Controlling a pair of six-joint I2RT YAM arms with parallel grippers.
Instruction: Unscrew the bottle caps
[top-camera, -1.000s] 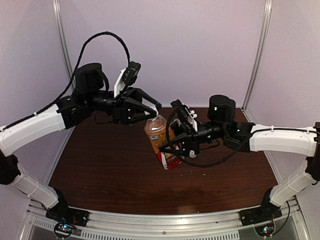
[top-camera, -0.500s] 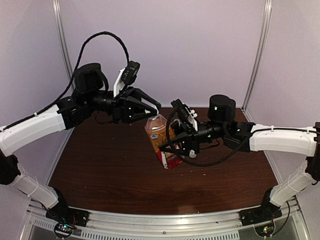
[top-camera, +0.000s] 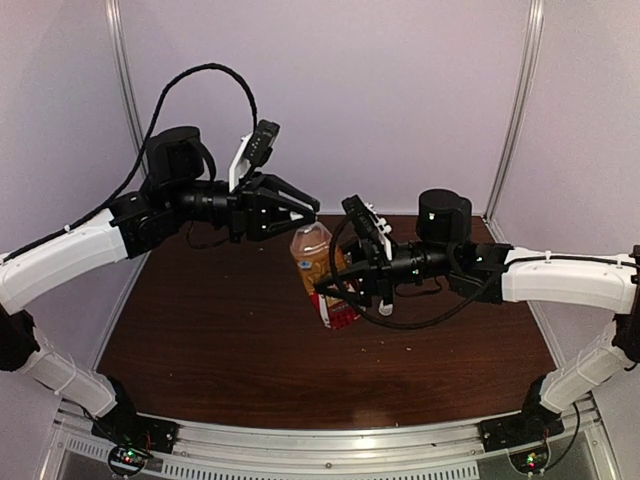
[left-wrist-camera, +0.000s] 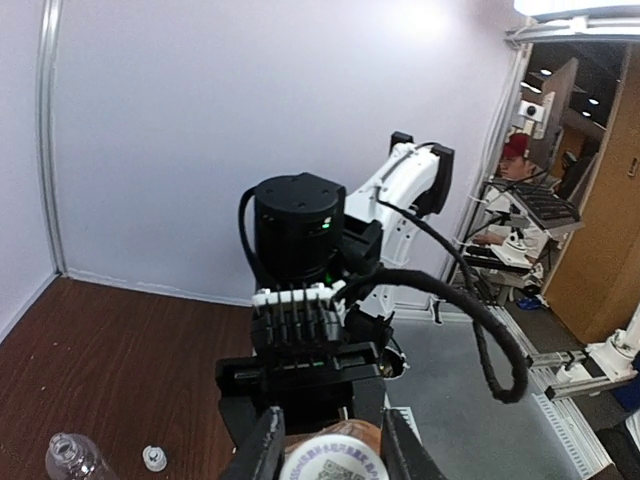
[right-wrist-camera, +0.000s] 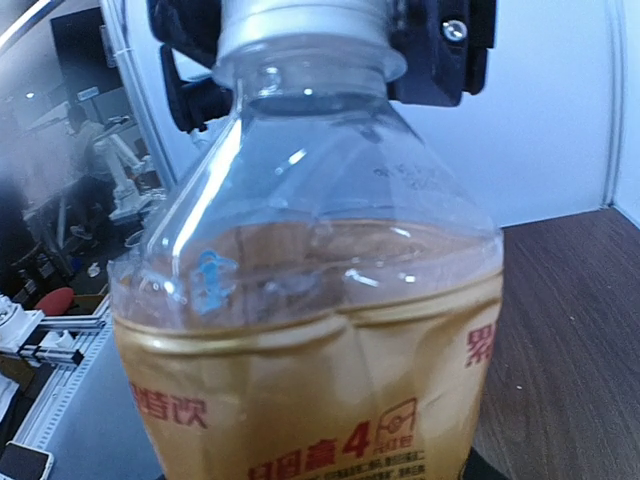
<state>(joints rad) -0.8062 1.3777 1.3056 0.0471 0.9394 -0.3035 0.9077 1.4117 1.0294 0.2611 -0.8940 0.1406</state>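
The amber bottle (top-camera: 316, 262) with a red and white label is held tilted above the brown table (top-camera: 200, 340). My right gripper (top-camera: 338, 290) is shut on its lower body; in the right wrist view the bottle (right-wrist-camera: 320, 330) fills the frame and hides my fingers. Its white cap (right-wrist-camera: 300, 28) sits on the neck. My left gripper (top-camera: 306, 213) is at the bottle's top, with the jaws closed against both sides of the cap (left-wrist-camera: 335, 462). The clear bottle (left-wrist-camera: 70, 460) and a loose white cap (left-wrist-camera: 153, 457) rest on the table in the left wrist view.
Pale walls with metal posts (top-camera: 125, 90) enclose the table at the back and sides. The right arm's black wrist (left-wrist-camera: 300, 230) is directly in front of the left wrist camera. A person (left-wrist-camera: 510, 165) sits at a desk beyond the right side.
The left gripper's jaws have narrowed from half open onto the bottle's cap. The bottle and right gripper shifted slightly.
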